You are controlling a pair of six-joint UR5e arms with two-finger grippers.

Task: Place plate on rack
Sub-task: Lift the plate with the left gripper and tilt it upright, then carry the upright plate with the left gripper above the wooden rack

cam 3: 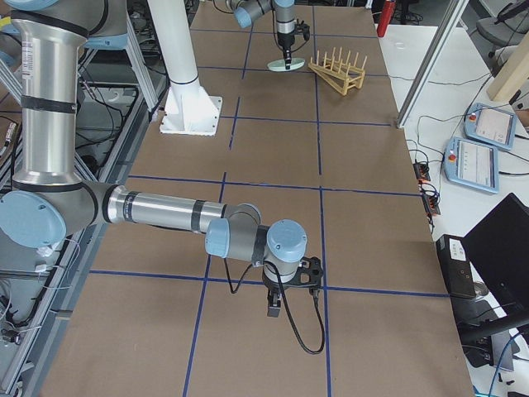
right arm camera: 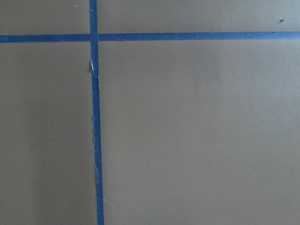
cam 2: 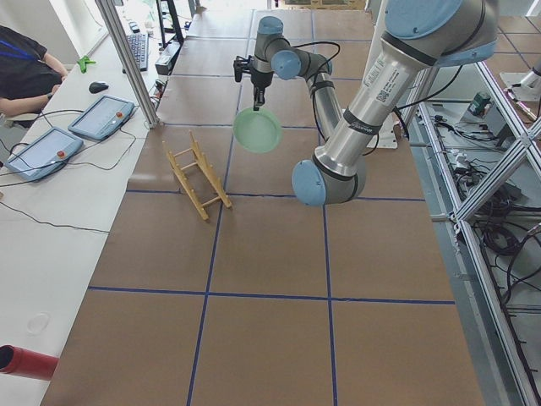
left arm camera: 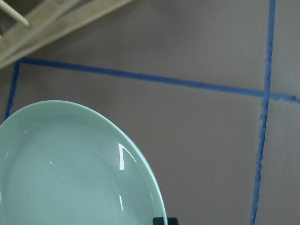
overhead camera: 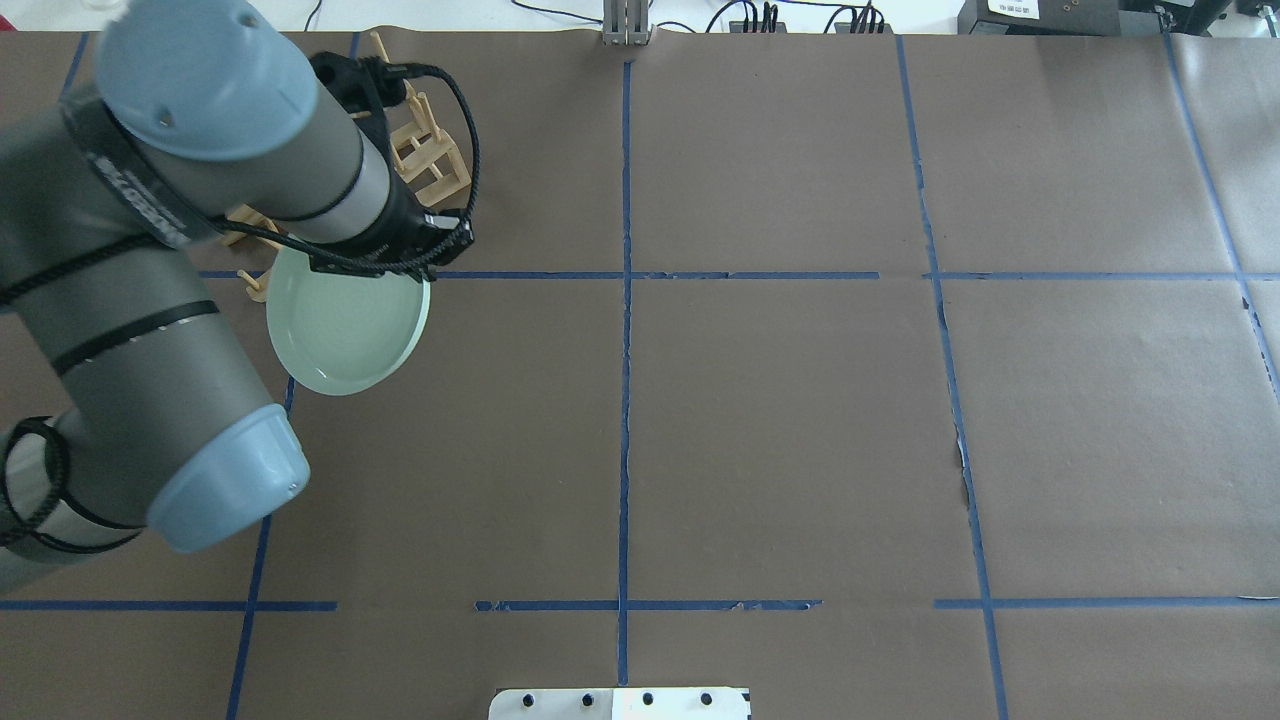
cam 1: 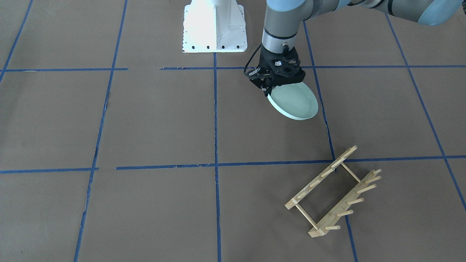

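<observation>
The pale mint-green plate [cam 1: 295, 102] hangs tilted above the table, held by its rim in my left gripper [cam 1: 269, 92], which is shut on it. The plate also shows in the overhead view [overhead camera: 345, 335], the exterior left view [cam 2: 257, 131] and the left wrist view [left arm camera: 70, 173]. The bamboo rack [cam 1: 333, 193] stands on the table apart from the plate, on the far side from the robot; in the overhead view [overhead camera: 430, 150] my left arm partly hides it. My right gripper [cam 3: 274, 310] hovers low over the table far from both; I cannot tell whether it is open or shut.
The white robot base mount [cam 1: 214, 29] stands at the table's robot-side edge. Blue tape lines [overhead camera: 625, 350] grid the brown table. An operator's desk with tablets [cam 2: 101, 117] runs along the far side behind the rack.
</observation>
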